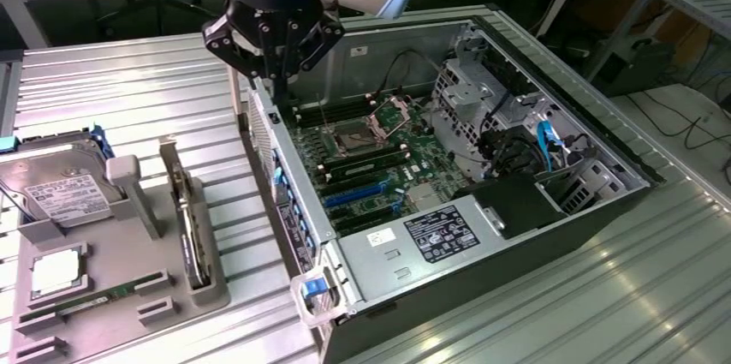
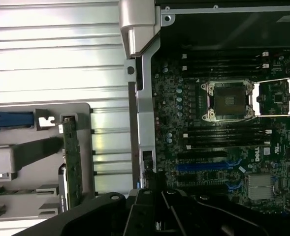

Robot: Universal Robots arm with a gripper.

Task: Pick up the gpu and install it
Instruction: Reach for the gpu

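In the exterior view, one gripper [image 1: 277, 74] hangs with its fingers together and nothing between them, just above the rear wall of the one open computer case [image 1: 480, 295]. The one motherboard [image 1: 377, 158] lies below it, toward the exterior view's right. The one gpu [image 1: 187, 210] stands on edge in a grey tray [image 1: 126, 287], well apart from the gripper, lower and toward the exterior view's left. The same tray holds one hard drive [image 1: 57, 193], farther from the gripper than the gpu.

In the wrist view, the gripper [image 2: 154, 199] sits over the case wall. The gpu [image 2: 72, 162] stands upright in the tray [image 2: 80, 113] on the gripper's outer side, apart from it. On the inner side lies the motherboard [image 2: 223, 147] with one open socket [image 2: 228, 101].
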